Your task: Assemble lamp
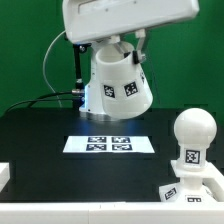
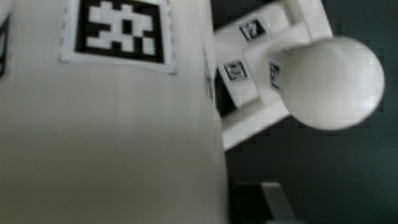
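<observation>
- Carrying the shade [image 1: 116, 85]: tapered white cup, tagged on its wall, hanging clear above the black table [image 1: 40, 135] under the robot's white body; fills most of the wrist view [image 2: 98, 120], tag near its upper end.
- Gripper: seen at the shade's upper rim in the exterior view, fingers not visible in the wrist view; closed on the rim, and the lifted shade suggests a hold on it.
- Bulb [image 1: 192, 128]: rounded white, seated upright on the stem at the exterior view's right; seen in the wrist view [image 2: 334, 82] beside the shade's wall, apart from it.
- Base [image 1: 190, 188]: flat tagged block under the bulb, at the table's near right edge; partly cut off by the frame.
- Marker board [image 1: 109, 144]: flat white sheet with four tags, lying below the shade; not part of the job.
- Step judged in hand: moving the shade across to the bulb for lowering over it.
- Doing it well, as judged: keep the shade high enough to pass over the bulb's top, centre its opening on the bulb's axis, hold it level, descend slowly and straight.
- Risk judged: a rim catching the bulb's side, tipping the base off the table edge.
</observation>
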`<state>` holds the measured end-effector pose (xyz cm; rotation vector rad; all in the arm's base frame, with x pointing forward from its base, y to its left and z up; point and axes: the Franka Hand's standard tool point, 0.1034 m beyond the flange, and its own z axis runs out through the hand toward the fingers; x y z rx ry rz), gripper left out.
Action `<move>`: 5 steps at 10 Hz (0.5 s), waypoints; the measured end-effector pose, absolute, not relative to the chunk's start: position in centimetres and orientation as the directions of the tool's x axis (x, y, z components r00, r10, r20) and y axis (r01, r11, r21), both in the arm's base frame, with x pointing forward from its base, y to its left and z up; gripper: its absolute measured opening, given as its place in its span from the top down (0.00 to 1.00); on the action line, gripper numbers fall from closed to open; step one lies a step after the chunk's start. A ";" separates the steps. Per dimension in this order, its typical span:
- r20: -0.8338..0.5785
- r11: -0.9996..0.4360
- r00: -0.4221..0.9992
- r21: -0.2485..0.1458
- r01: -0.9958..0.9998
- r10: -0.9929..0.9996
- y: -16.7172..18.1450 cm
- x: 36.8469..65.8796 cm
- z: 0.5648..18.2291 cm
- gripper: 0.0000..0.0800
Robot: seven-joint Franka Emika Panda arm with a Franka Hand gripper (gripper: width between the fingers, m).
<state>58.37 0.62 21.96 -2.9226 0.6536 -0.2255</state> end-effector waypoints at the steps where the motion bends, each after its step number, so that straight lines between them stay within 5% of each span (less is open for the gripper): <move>1: 0.202 -0.907 0.885 -0.142 -0.397 -0.419 0.7 59.9 23.5 0.94; 5: 0.419 -0.901 0.798 -0.197 -0.386 -0.433 2.7 60.9 23.4 0.94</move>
